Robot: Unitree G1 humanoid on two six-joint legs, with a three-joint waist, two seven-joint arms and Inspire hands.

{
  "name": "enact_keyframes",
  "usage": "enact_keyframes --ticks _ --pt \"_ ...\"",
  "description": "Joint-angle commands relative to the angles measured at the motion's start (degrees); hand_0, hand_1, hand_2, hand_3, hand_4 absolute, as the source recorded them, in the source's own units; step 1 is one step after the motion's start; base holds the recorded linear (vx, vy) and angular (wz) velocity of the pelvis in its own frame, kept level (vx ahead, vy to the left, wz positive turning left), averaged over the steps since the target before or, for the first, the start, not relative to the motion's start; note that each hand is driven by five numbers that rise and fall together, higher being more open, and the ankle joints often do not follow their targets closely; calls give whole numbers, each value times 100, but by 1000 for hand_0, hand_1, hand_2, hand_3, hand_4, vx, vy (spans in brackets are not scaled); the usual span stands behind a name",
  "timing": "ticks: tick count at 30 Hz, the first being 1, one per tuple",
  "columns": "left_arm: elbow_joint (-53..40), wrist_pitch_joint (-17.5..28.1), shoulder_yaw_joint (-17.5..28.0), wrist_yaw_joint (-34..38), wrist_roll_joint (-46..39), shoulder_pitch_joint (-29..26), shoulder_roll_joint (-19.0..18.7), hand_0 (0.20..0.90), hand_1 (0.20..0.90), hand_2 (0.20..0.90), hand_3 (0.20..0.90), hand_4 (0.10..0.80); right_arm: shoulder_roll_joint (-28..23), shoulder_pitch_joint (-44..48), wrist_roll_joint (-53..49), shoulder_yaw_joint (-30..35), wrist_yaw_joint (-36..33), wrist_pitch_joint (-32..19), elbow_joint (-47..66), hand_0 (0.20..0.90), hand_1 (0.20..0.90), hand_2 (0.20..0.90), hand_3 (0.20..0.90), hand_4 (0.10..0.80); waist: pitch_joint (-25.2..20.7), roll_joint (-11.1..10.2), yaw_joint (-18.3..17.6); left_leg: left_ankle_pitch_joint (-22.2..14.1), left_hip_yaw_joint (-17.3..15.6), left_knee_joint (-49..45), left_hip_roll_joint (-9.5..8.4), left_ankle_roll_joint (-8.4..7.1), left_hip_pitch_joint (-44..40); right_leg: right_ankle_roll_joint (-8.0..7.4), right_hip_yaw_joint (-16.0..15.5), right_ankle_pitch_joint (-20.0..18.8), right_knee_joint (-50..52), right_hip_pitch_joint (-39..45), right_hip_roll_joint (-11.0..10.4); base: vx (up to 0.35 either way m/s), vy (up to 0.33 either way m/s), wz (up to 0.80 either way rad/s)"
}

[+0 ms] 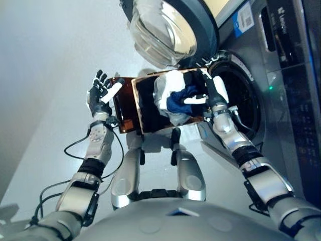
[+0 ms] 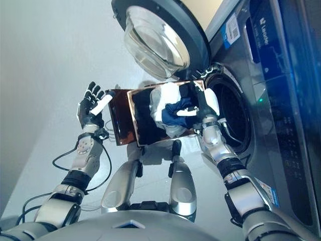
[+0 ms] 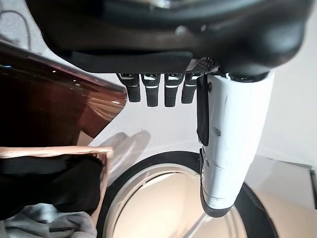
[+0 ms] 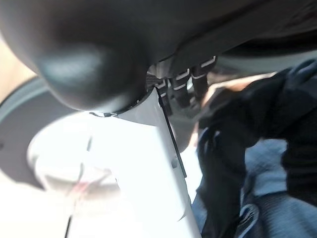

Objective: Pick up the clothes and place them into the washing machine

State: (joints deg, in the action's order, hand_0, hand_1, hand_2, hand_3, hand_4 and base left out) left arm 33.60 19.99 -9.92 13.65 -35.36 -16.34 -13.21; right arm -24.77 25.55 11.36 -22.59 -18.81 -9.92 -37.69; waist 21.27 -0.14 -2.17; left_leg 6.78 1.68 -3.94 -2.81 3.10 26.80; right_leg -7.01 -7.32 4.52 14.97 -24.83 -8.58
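- The washing machine [image 1: 281, 100] is standing at the robot's right, and its round drum opening [image 1: 239, 103] is lying open and dark, with no cover before it.
- The door [image 1: 168, 30] is hanging swung out above and to the left of the opening, so it is closing off the way from that side.
- The brown basket [image 1: 145, 108] is sitting just beside the opening, and its near wall is blocking a straight path from the left.
- The clothes [image 1: 173, 98] are piling above the basket's rim, next to the right hand [image 1: 213, 93].
- The left hand [image 1: 100, 93] is hovering over bare floor [image 1: 50, 75], where the room is staying free.
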Motion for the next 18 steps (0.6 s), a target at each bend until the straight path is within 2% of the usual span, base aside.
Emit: enact_keyframes --ticks 1,2,3,4,10,16,17,18 --pt "-514 559 134 -16 186 -123 -140 900 900 900 900 800 -334 126 137 133 -333 -246 515 900 900 900 900 800 -292 -202 85 -1245 -193 -1980 83 -375 712 -60 220 -475 526 -483 -330 -75 16 13" --pt "-498 553 130 -1 143 -139 -127 900 900 900 900 800 -366 133 80 140 -280 -281 557 900 900 900 900 800 -246 -207 63 -1444 -187 -2459 110 -363 930 -2 304 -284 999 -704 -324 -70 14 9" --pt "-498 553 130 -1 142 -140 -127 900 900 900 900 800 -367 133 79 141 -279 -281 557 900 900 900 900 800 -255 -205 65 -1454 -187 -2477 112 -363 949 -2 307 -277 1012 -722 -322 -44 -31 8" --pt "-491 535 120 -41 103 -124 -130 900 900 900 900 800 -446 133 52 122 -210 -298 533 900 900 900 900 800 -250 -213 50 -1608 -182 -2762 153 -363 1056 38 326 -111 1296 -852 -335 0 0 0" --pt "-604 481 184 -156 -48 -16 -210 900 900 900 900 800 -728 25 -496 235 184 -489 788 900 900 900 900 800 -250 -240 -24 -1815 -182 -3287 247 -389 1388 116 411 96 1800 -1214 -293 -23 -35 3" --pt "-681 399 155 -315 -180 18 -365 900 900 900 900 800 -1232 154 -820 -1 612 -598 800 900 900 900 900 800 -236 -243 -51 -2044 -153 -3895 313 -397 1838 256 502 375 2343 -1647 -224 -40 -43 -6" --pt "-646 365 107 -343 -234 -1 -364 900 900 900 900 800 -1268 267 -988 -185 830 -594 644 900 900 900 900 800 -219 -222 -26 -2323 -142 -4139 355 -414 1878 259 531 630 2597 -1712 -188 64 -31 3" --pt "-645 365 110 -343 -235 -2 -363 900 900 900 900 800 -1269 273 -992 -190 832 -596 639 900 900 900 900 800 -216 -218 -25 -2339 -143 -4157 361 -415 1883 260 532 641 2612 -1716 -183 56 -38 1"
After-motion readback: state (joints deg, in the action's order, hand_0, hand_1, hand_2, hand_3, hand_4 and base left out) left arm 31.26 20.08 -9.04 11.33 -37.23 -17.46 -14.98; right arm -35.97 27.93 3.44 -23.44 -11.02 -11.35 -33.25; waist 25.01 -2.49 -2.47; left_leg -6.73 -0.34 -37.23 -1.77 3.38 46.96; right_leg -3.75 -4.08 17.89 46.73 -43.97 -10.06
